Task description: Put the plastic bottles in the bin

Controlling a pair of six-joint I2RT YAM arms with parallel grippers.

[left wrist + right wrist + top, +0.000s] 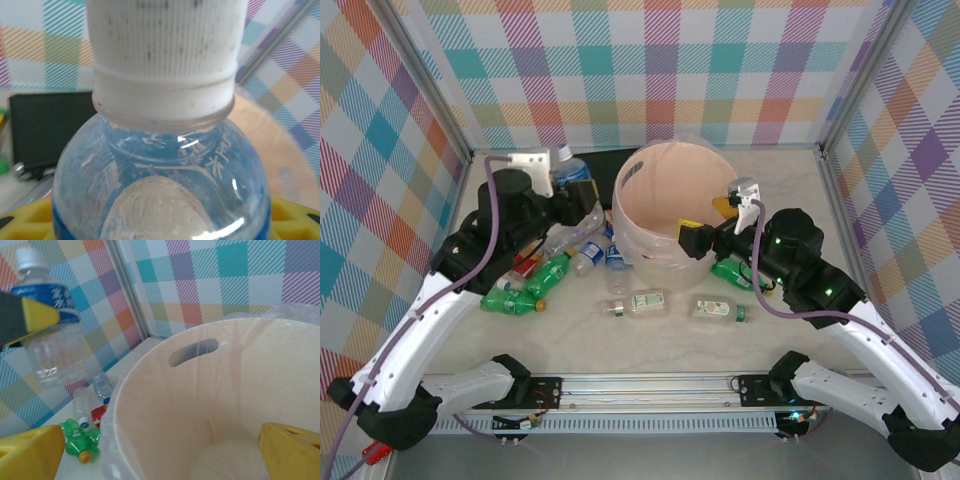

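The left claw (pixel 572 195) grips a blue-labelled bottle (pixel 569 166), cap up, raised just left of the bin (pixel 660 165); the right claw (pixel 708 220) gapes open at the bin's near rim. On the bench (pixel 620 345) lie other bottles (pixel 642 303).

Bottles (pixel 642 304) lie on the table (pixel 650 345) left of and before the bin (pixel 665 190), one bottle (pixel 568 170) raised beside it.

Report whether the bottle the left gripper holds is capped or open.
Capped: a white ribbed cap sits on the neck of the bottle.
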